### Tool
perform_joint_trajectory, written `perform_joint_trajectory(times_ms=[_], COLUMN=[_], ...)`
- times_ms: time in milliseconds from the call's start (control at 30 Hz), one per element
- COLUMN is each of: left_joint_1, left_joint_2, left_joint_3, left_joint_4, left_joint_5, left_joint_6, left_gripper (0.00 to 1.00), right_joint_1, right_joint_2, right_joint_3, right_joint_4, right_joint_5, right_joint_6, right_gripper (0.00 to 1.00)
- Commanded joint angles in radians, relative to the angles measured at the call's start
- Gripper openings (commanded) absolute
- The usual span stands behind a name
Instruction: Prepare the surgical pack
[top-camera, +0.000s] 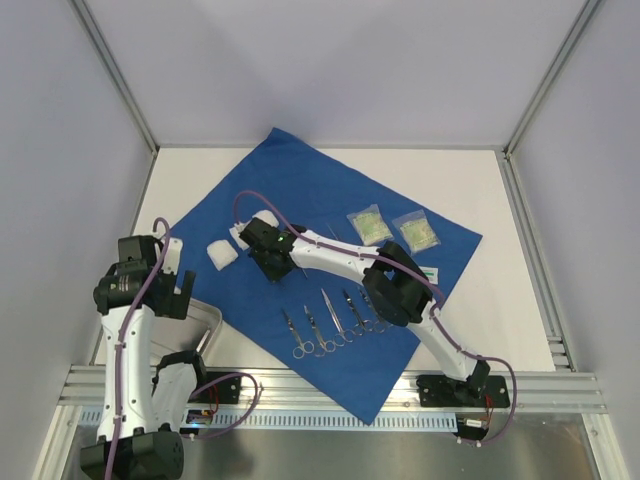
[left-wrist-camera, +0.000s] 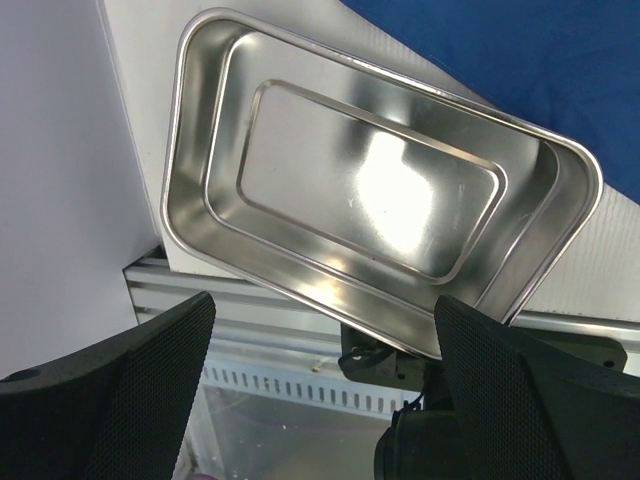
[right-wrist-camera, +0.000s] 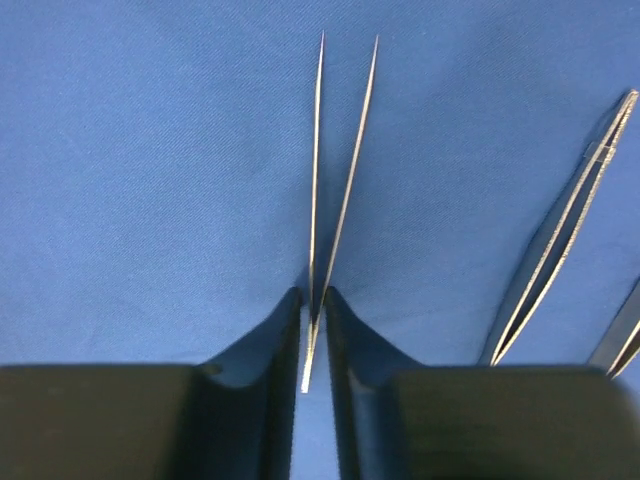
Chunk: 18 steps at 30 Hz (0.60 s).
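Surgical pack (top-camera: 300, 190): blue drape spread flat on the bench (top-camera: 470, 190), set diagonally. Right gripper (right-wrist-camera: 312, 330): low over the drape's middle, jaws pinched on the joined end of fine tweezers (right-wrist-camera: 315, 200), whose long axis runs straight ahead, tips away. Left gripper (left-wrist-camera: 325, 370): jaws wide apart above the steel tray (left-wrist-camera: 380, 190), beside the drape. Right arm nearer.

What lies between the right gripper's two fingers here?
The right gripper's fingers clamp thin steel tweezers near their joined end, over the blue drape; seen in the right wrist view.
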Motion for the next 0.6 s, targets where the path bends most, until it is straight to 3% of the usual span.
perform_joint_trajectory(times_ms=[0, 67, 367, 567], left_joint_1=[0.007, 0.007, 0.007, 0.007], left_joint_2=[-0.017, -0.024, -0.063, -0.098], left_joint_3=[0.052, 0.067, 0.272, 0.378], left_joint_4=[-0.038, -0.055, -0.154, -0.202], left_joint_5=[0.023, 0.032, 0.129, 0.241], left_joint_6=[-0.018, -0.015, 0.002, 0.014], left_gripper=[1.00, 1.00, 1.00, 1.00], right_joint_1=[0.002, 0.005, 0.061, 0.155], right_joint_2=[-0.010, -0.020, -0.075, -0.003], right_joint_3=[0.005, 0.008, 0.147, 0.248], right_joint_4=[0.004, 0.013, 0.096, 0.168], right_joint_5=[0.023, 0.015, -0.065, -0.138], right_joint_6=[0.001, 0.006, -0.003, -0.008], right_gripper=[0.12, 0.00, 0.00, 0.00])
